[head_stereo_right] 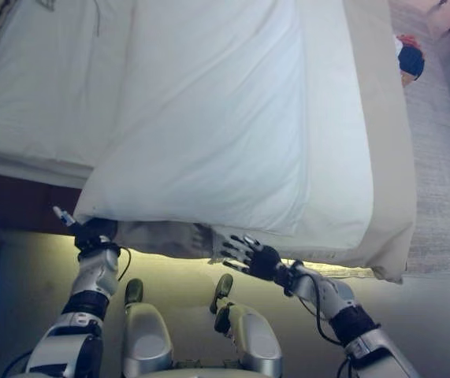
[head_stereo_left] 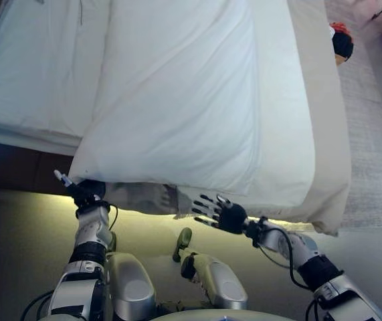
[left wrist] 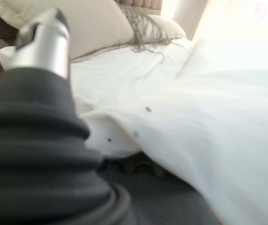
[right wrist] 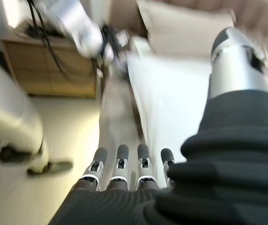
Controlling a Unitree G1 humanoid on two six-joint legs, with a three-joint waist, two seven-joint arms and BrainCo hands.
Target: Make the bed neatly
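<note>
A white duvet (head_stereo_left: pixel 177 93) lies over the bed, its near-left corner (head_stereo_left: pixel 87 170) hanging at the bed's near edge. The white sheet (head_stereo_left: pixel 37 67) is bare to the left of it. My left hand (head_stereo_left: pixel 87 192) is right under that corner, one finger sticking out to the left; its other fingers are hidden by the cloth. The left wrist view shows the corner (left wrist: pixel 110 136) just past the hand's cover. My right hand (head_stereo_left: pixel 223 215) is open with straight, spread fingers (right wrist: pixel 119 161), at the bed's near edge just below the duvet, holding nothing.
The beige bed cover (head_stereo_left: pixel 324 134) hangs down the right side. Beige pillows (left wrist: pixel 96 28) lie at the head of the bed. A wooden bedside cabinet (right wrist: pixel 44 65) stands by the bed. A red and black object (head_stereo_left: pixel 341 41) lies on the grey rug at the far right.
</note>
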